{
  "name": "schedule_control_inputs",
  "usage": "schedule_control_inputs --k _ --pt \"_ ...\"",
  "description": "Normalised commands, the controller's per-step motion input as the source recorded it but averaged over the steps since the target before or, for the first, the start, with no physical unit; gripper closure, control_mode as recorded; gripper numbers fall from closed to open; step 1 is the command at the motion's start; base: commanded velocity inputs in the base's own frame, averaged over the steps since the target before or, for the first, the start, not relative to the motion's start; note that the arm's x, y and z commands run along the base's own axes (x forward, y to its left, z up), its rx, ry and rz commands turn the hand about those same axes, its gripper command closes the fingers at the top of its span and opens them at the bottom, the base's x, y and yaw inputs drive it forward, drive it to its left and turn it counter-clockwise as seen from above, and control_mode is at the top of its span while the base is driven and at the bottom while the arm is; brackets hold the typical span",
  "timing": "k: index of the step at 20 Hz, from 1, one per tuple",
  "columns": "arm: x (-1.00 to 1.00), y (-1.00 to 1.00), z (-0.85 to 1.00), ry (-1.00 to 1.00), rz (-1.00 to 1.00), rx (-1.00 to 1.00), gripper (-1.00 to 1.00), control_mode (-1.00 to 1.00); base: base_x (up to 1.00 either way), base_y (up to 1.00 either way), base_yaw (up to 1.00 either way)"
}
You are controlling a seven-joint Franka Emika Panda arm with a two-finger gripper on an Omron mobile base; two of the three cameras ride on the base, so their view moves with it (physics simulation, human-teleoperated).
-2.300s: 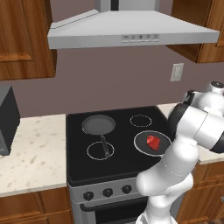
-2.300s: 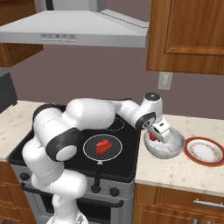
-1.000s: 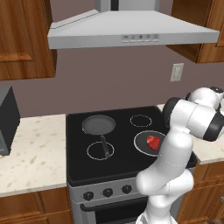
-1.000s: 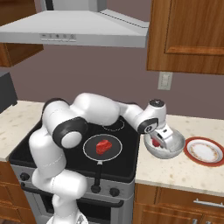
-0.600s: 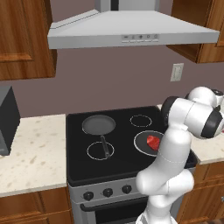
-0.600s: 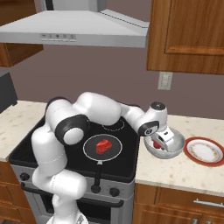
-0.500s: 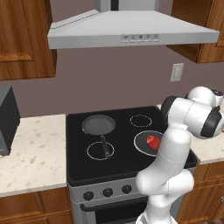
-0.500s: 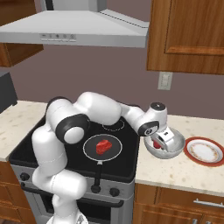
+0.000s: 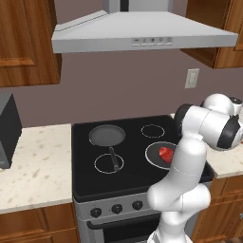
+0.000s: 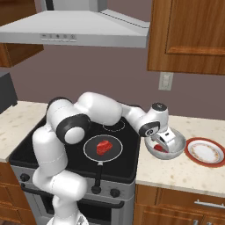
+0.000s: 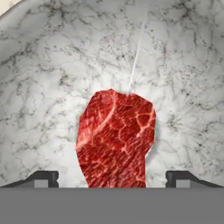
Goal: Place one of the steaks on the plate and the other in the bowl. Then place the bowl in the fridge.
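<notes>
While the arm reaches right across the stove [image 10: 66, 151], the gripper [image 10: 163, 143] dips into the bowl [image 10: 178, 143]. Jaws spread wide, one steak [image 11: 116, 138] lying between them.

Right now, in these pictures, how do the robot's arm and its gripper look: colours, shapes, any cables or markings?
The arm is made of glossy white, rounded links joined by dark grey to black bands at the joints; the same look shows in the left base view. No loose cables or markings can be seen. The gripper has two small dark finger tips, each with a lighter grey square patch, as the hand view shows.
</notes>
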Motion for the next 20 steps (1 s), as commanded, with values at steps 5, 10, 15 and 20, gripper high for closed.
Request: schedule_control_inputs --k 5,10,15,20 --pt "0.00 0.00 0.33 0.00 0.00 0.02 -1.00 -1.00 0.00 0.00 0.00" --pt "-0.14 -0.07 0.65 0.00 0.04 0.08 -1.00 -1.00 0.00 0.00 0.00" --pt "-0.85 0.00 0.37 -0.06 0.19 0.06 -1.00 -1.00 0.00 0.00 0.00" --pt "-1.00 0.18 0.41 -0.08 0.18 0.00 -1.00 -1.00 0.00 0.00 0.00"
